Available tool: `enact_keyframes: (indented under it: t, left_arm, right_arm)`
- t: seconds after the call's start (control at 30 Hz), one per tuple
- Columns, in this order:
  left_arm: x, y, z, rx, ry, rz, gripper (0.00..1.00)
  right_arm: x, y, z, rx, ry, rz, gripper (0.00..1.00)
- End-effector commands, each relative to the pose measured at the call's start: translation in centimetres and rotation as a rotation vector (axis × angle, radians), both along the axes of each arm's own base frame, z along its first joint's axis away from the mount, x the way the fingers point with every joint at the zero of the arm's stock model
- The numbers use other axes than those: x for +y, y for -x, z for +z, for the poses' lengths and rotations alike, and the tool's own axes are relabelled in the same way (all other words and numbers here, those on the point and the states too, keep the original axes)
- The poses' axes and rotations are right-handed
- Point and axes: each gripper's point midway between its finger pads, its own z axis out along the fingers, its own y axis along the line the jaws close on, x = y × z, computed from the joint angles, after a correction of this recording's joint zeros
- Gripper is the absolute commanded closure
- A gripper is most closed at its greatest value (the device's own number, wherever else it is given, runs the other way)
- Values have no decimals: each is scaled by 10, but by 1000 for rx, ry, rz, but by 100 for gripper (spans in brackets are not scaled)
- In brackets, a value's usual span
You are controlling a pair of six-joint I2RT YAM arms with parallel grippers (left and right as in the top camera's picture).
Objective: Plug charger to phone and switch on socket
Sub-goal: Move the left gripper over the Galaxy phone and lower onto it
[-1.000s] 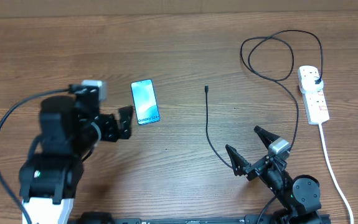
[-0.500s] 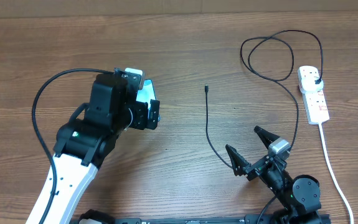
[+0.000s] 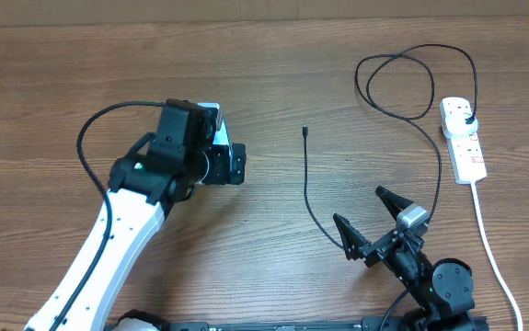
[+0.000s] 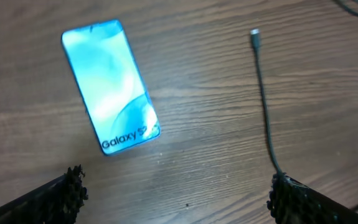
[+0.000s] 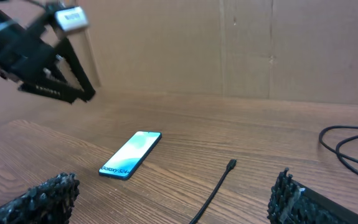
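I read the left gripper [image 4: 177, 196] as hovering over the phone [image 4: 110, 87], jaws spread wide and holding nothing. The phone lies flat on the table [image 3: 62, 74], screen up, left of centre. The charger [image 3: 306, 184] lies well apart to the phone's right. Its connector tip [image 4: 254, 32] rests loose on the wood, and its plug end [image 3: 467, 118] sits in the socket [image 3: 469, 156] at the right edge. The right gripper [image 3: 367, 213] sits near the front edge, jaws released and empty, just beside the charger.

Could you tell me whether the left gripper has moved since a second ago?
Yes: the left gripper swung right, from beside the phone to above it, nearer the charger tip.
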Motion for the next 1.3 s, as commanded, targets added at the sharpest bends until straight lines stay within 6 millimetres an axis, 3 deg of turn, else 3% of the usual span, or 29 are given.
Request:
enact_keyframes:
  t: [0.0,0.23,0.47,0.87,1.27]
  left_arm:
    - [5,-8,-10,58,15,143,0]
    - [21,-20,-33,145,-94,266,0]
    - [18,-42,-46,249,-167,286,0]
    - [9,-61,-104,341,-216,240,0]
    - [23,-68,-148,408,-254,235,0]
  right_arm:
    - [-1,0,-1,-8,-2,-2,0]
    - [-1,0,-1,-8,-2,-2,0]
    - [-1,0,-1,-8,-2,-2,0]
    - [-1,0,-1,-8,-2,-2,0]
    - [-1,0,-1,-8,-2,-2,0]
